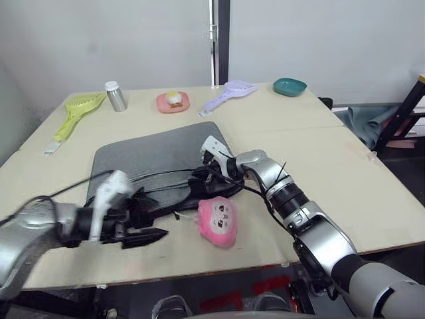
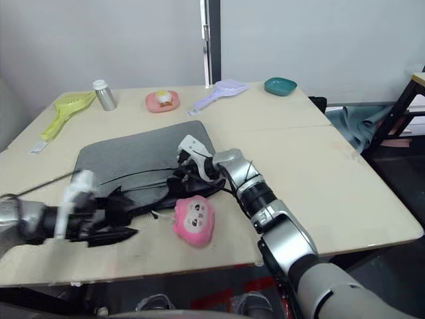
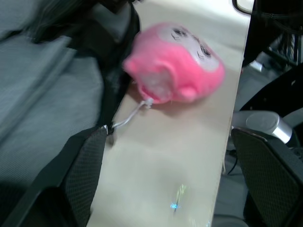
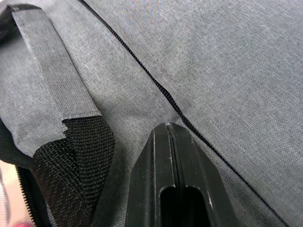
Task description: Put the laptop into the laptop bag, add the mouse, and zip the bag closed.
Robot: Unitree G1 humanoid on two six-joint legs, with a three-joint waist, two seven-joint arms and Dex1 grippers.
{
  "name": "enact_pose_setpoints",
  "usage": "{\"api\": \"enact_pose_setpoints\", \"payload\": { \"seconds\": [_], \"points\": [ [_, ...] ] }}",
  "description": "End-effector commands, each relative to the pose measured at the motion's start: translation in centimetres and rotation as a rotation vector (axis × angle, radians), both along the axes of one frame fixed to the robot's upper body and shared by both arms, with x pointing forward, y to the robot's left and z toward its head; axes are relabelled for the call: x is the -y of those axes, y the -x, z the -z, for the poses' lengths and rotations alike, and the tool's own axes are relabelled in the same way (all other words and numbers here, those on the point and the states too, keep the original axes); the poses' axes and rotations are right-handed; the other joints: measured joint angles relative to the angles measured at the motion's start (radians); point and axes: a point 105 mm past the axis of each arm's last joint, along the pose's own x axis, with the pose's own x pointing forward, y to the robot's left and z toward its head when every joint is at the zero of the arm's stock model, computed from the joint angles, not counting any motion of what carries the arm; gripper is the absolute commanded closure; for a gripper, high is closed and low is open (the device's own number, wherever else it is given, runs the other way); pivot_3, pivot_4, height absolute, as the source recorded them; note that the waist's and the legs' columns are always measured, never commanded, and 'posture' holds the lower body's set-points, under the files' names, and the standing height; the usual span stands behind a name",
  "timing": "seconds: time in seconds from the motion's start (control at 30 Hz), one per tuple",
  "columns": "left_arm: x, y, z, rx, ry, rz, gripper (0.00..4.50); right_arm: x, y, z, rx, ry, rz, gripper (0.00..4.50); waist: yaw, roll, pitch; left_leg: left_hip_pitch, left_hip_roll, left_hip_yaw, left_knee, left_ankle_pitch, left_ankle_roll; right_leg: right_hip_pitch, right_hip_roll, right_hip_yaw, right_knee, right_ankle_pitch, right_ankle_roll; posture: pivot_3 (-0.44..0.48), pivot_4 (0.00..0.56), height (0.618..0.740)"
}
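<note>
while the large flat grey fabric laptop bag [image 1: 156, 156] lies at the worktop's [image 1: 332, 153] centre, the right tool [image 4: 170, 137] rests on it with fingers pressed together, holding nothing. the left tool [image 1: 143, 234], at the bag's 7 o'clock corner, has its fingers [image 3: 83, 175] spread wide, empty. a pink plush toy [image 1: 218, 221] sits at the bag's 5 o'clock. judging by its looks, the soft, floppy fabric will sag; take the black strap handles [image 4: 57, 94] or zipper edge.
</note>
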Motion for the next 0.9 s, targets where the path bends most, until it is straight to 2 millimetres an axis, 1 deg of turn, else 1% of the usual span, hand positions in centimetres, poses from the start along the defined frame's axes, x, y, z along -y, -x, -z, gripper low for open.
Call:
{"api": "enact_pose_setpoints", "payload": {
  "seconds": [0.03, 0.07, 0.13, 0.2, 0.23, 0.27, 0.3, 0.4, 0.5, 0.53, 0.6, 0.63, 0.7, 0.8, 0.83, 0.9],
  "points": [
    [-1.6, 0.0, -4.5, 0.175, 0.118, -0.032, 0.14, 0.6, 0.6, -2.0, -0.075, -0.094, -0.009, 4.50, 0.007, -0.001, 0.008, 0.000, 0.000, 0.000, 0.000, 0.000, 0.000, 0.000, 0.000, 0.000, 0.000, 0.000, 0.000, 0.000, 0.150, 0.740],
    [-2.2, -0.2, -5.1, 0.210, 0.156, -0.066, 0.14, 0.7, 0.8, -3.1, -0.077, -0.128, -0.013, 4.50, 0.009, 0.000, 0.011, -0.001, 0.000, 0.000, 0.000, 0.000, 0.000, -0.001, 0.000, -0.001, -0.001, 0.000, 0.000, 0.000, 0.150, 0.740],
    [-3.4, -0.7, -5.0, 0.261, 0.176, -0.120, 0.14, 1.3, 1.3, -5.8, -0.067, -0.205, -0.024, 4.50, 0.009, 0.000, 0.014, -0.004, 0.000, 0.000, 0.000, 0.000, 0.000, -0.002, 0.000, -0.001, -0.003, 0.000, 0.000, 0.000, 0.150, 0.740],
    [-4.5, -1.2, -4.0, 0.287, 0.157, -0.176, 0.14, 2.2, 2.0, -7.8, -0.052, -0.251, -0.029, 4.50, 0.010, 0.000, 0.015, -0.013, 0.000, 0.000, 0.000, 0.002, -0.001, -0.010, 0.001, -0.002, -0.003, 0.002, 0.000, 0.000, 0.150, 0.740],
    [-4.9, -1.2, -3.4, 0.274, 0.152, -0.188, 0.14, 2.8, 2.6, -8.9, -0.041, -0.273, -0.036, 4.50, 0.011, -0.001, 0.015, -0.016, 0.000, 0.000, 0.000, 0.004, -0.001, -0.012, 0.002, -0.002, -0.003, 0.004, 0.002, 0.000, 0.150, 0.740],
    [-5.2, -1.1, -2.9, 0.266, 0.144, -0.192, 0.14, 3.4, 3.2, -9.8, -0.030, -0.290, -0.042, 4.50, 0.011, -0.002, 0.015, -0.016, 0.001, -0.001, 0.000, 0.007, 0.001, -0.012, 0.002, -0.003, -0.004, 0.008, 0.009, 0.000, 0.150, 0.740],
    [-5.3, -0.9, -2.2, 0.233, 0.126, -0.179, 0.14, 4.2, 3.9, -10.7, -0.003, -0.303, -0.048, 4.50, 0.012, -0.002, 0.016, -0.016, 0.002, -0.001, 0.000, 0.007, 0.001, -0.012, 0.003, -0.003, -0.005, 0.009, 0.010, 0.000, 0.150, 0.740],
    [-5.3, -0.3, -0.9, 0.184, 0.065, -0.123, 0.14, 6.2, 5.6, -12.5, 0.050, -0.317, -0.056, 4.50, 0.016, -0.003, 0.015, -0.015, 0.003, -0.001, -0.001, 0.006, 0.000, -0.010, 0.004, -0.004, -0.007, 0.008, 0.009, 0.000, 0.150, 0.740],
    [-4.8, -0.8, -0.7, 0.165, 0.012, -0.060, 0.14, 9.2, 8.0, -13.6, 0.107, -0.290, -0.055, 4.50, 0.033, -0.004, 0.017, -0.014, 0.003, -0.001, -0.001, 0.002, -0.005, -0.010, 0.004, -0.004, -0.006, 0.006, 0.005, 0.000, 0.150, 0.740],
    [-4.7, -1.0, -0.8, 0.179, 0.011, -0.041, 0.14, 10.1, 8.7, -13.7, 0.120, -0.272, -0.051, 4.50, 0.040, -0.005, 0.018, -0.013, 0.003, -0.001, 0.000, 0.000, -0.002, -0.009, 0.004, -0.003, -0.005, 0.004, 0.002, 0.000, 0.150, 0.740],
    [-4.9, -1.6, -0.6, 0.159, 0.013, -0.037, 0.66, 11.6, 9.7, -13.4, 0.146, -0.214, -0.026, 4.50, 0.057, -0.005, 0.018, -0.013, 0.003, -0.001, 0.002, 0.001, -0.002, -0.009, 0.003, -0.002, -0.004, 0.004, 0.001, 0.000, 0.150, 0.740],
    [-5.2, -1.9, -0.2, 0.149, 0.002, -0.029, 0.92, 12.3, 10.2, -13.3, 0.149, -0.195, -0.009, 4.50, 0.057, -0.005, 0.018, -0.012, 0.003, -0.001, 0.003, 0.001, -0.002, -0.009, 0.003, -0.001, -0.002, 0.004, 0.002, 0.000, 0.150, 0.740],
    [-5.8, -2.2, 1.0, 0.132, -0.033, -0.013, 1.63, 13.2, 11.1, -13.3, 0.153, -0.175, 0.009, 4.50, 0.054, -0.005, 0.018, -0.010, 0.003, 0.001, 0.004, 0.001, -0.001, -0.009, 0.003, 0.002, 0.001, 0.004, 0.001, 0.000, 0.150, 0.740],
    [-6.8, -2.9, 2.3, 0.109, -0.064, -0.004, 2.66, 13.8, 12.1, -13.0, 0.145, -0.152, 0.024, 4.50, 0.050, -0.005, 0.018, -0.003, 0.003, 0.007, 0.004, 0.001, -0.001, -0.008, 0.004, 0.009, 0.005, 0.004, 0.002, 0.000, 0.150, 0.740],
    [-7.1, -3.2, 2.7, 0.113, -0.079, 0.000, 3.08, 13.8, 12.5, -12.9, 0.142, -0.144, 0.023, 4.50, 0.050, -0.005, 0.018, 0.000, 0.003, 0.009, 0.004, 0.000, -0.001, -0.008, 0.005, 0.014, 0.006, 0.004, 0.002, 0.000, 0.150, 0.740],
    [-7.8, -3.9, 3.6, 0.102, -0.093, -0.001, 3.79, 14.0, 12.7, -12.4, 0.114, -0.127, 0.045, 4.50, 0.052, -0.005, 0.018, 0.002, 0.003, 0.011, 0.005, 0.000, -0.001, -0.008, 0.005, 0.017, 0.007, 0.005, 0.002, 0.000, 0.150, 0.740]
  ]
}}
